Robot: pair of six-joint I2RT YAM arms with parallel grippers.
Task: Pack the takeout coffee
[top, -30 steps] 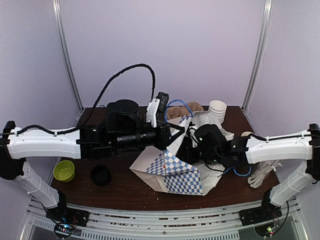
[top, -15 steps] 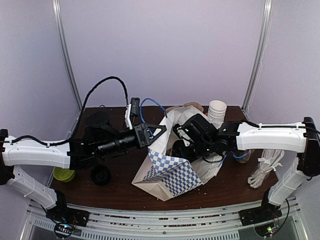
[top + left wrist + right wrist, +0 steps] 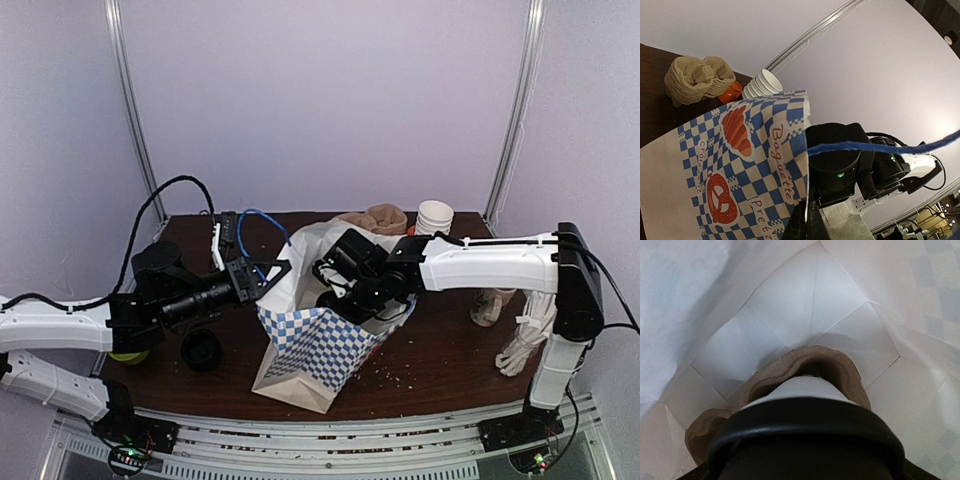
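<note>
Room: pale lilac walls (image 3: pixel 330 100) behind a dark brown wooden table (image 3: pixel 440 360).
Bag: a white paper bag with a blue-and-white check print (image 3: pixel 320 345) stands in the middle of the table with its mouth open. The left wrist view shows a croissant, a pretzel and the words "Baguette" and "Pretzel" printed on it.
Left gripper (image 3: pixel 278 270): at the left side of the bag's mouth, with its fingers (image 3: pixel 807 225) pressed together on the paper edge.
Right gripper (image 3: pixel 338 298): reaches into the bag's mouth from the right. The fingertips are hidden below the lid, and the jaws stand wide around the cup, gripping its sides.
Task's thing: the takeout coffee cup with a white paper upper part and a black lid (image 3: pixel 805 435) is inside the bag, directly under the right wrist. Its lid fills the near part of that view.
Under the cup: a brown moulded-pulp carrier (image 3: pixel 840 365) lies on the bag's white folded bottom, and the cup's base seems to sit in it.
Far edge: a stack of brown pulp carriers (image 3: pixel 380 217), with a stack of lidless white paper cups (image 3: pixel 434 218) just to its right.
Between them: a small orange round thing (image 3: pixel 731 91).
Left side: a lime green bowl (image 3: pixel 125 352) partly hidden by the left arm, and near it a black round piece (image 3: pixel 202 350).
</note>
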